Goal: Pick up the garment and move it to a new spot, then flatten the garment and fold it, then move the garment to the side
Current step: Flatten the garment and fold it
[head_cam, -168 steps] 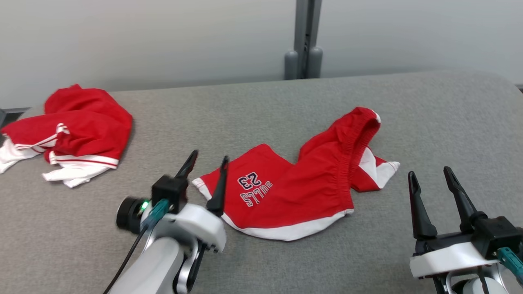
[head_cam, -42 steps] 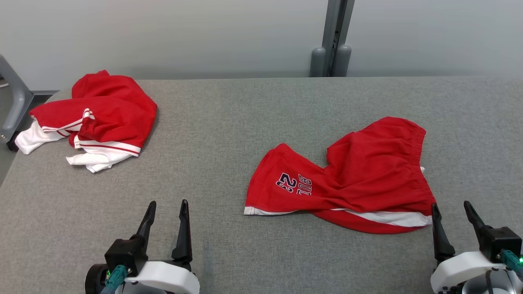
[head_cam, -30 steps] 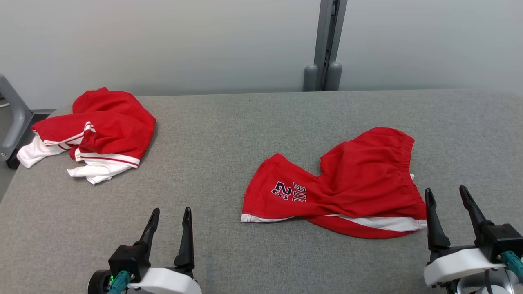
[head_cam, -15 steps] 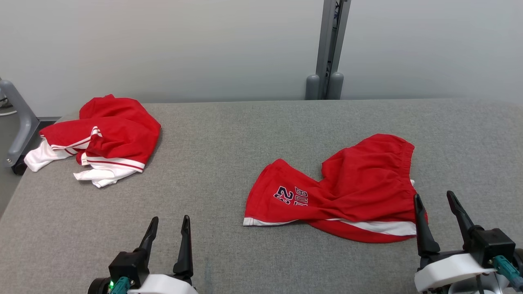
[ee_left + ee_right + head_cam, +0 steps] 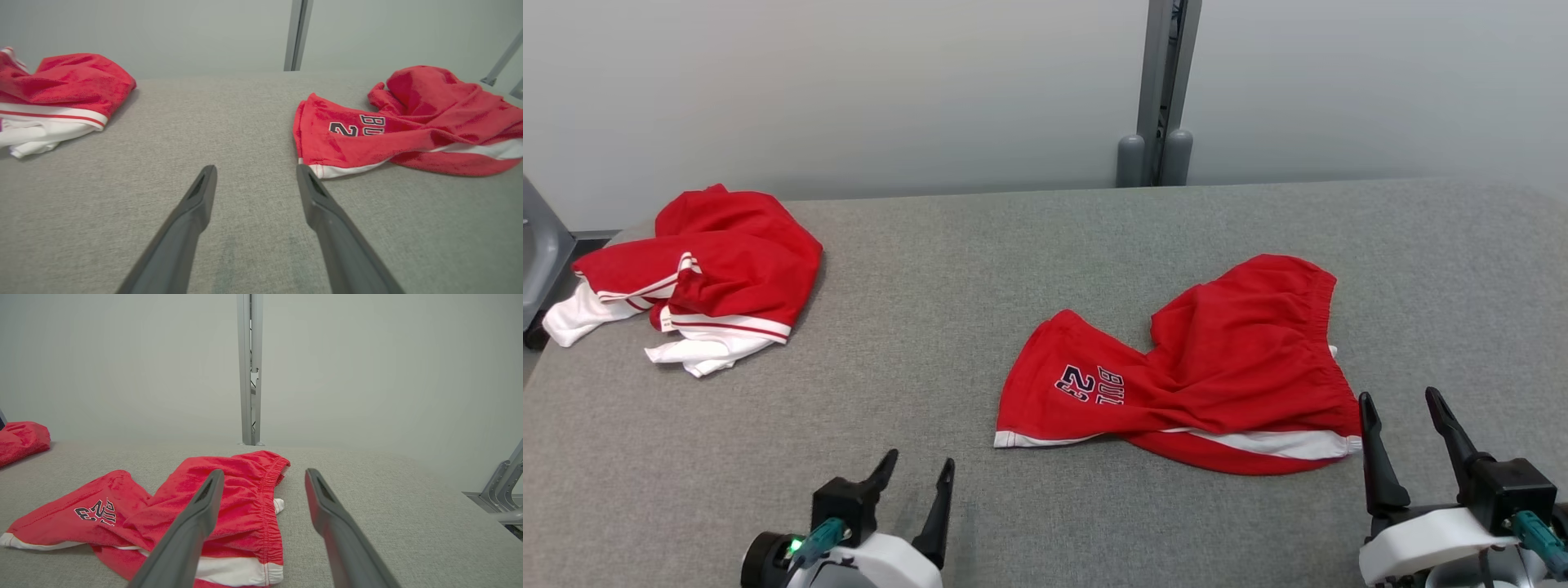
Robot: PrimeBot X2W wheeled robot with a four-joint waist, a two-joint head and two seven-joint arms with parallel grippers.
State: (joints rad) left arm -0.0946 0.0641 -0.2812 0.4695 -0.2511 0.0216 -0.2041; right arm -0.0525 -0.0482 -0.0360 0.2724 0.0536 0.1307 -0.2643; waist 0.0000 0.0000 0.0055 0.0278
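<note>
The garment (image 5: 1201, 371) is a pair of red shorts with white hem trim and a dark "23" print, lying rumpled on the grey padded table (image 5: 980, 269) right of centre; it also shows in the left wrist view (image 5: 408, 122) and the right wrist view (image 5: 229, 498). My left gripper (image 5: 916, 478) hovers open near the table's front, left of the garment's hem corner, with nothing between its fingers (image 5: 255, 179). By the garment's waistband corner at the front right, my right gripper (image 5: 1403, 408) stands open and holds nothing (image 5: 265, 482).
A second red and white garment (image 5: 694, 273) lies bunched at the table's far left. A grey post (image 5: 1156, 90) rises behind the table against a pale wall. A grey metal frame (image 5: 500, 486) stands off the table's right side.
The camera has shifted a little. My left gripper has moved right toward the garment and turned. The right gripper stays by the waistband corner. The garment has not moved.
</note>
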